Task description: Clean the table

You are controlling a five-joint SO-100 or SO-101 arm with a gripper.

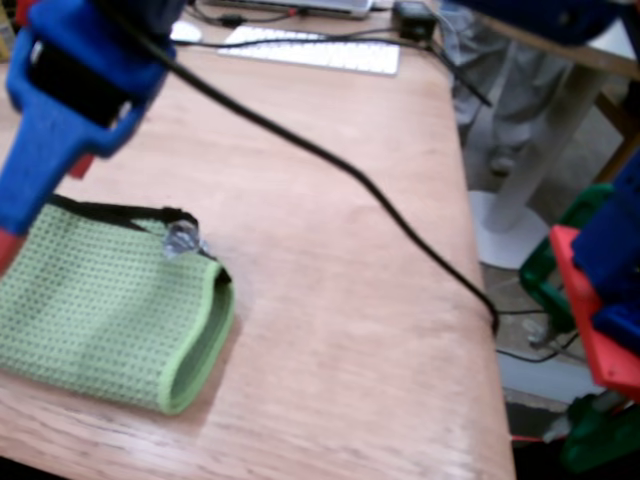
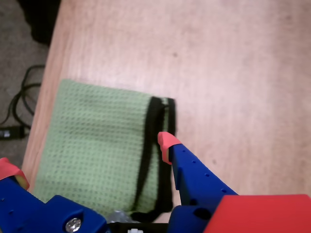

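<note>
The table (image 1: 340, 300) is a light reddish-brown wooden top; it also fills the wrist view (image 2: 233, 73). A folded green waffle cloth (image 1: 90, 310) with a black strap edge lies near its front left. In the wrist view the cloth (image 2: 97, 141) lies directly below my gripper (image 2: 90, 158). The gripper is blue with red fingertips (image 2: 167, 143), open and empty, with the jaws spread wide over the cloth's strap end. In the fixed view the gripper (image 1: 42, 208) hangs above the cloth's far left edge. A small shiny clear thing (image 1: 182, 240) sits on the strap.
A black cable (image 1: 330, 165) runs diagonally across the table and over its right edge. A white keyboard (image 1: 310, 50) lies at the back. A pale round pedestal table (image 1: 540, 130) and blue, red and green parts (image 1: 600, 300) stand right of the table. Cables (image 2: 19, 102) lie on the floor.
</note>
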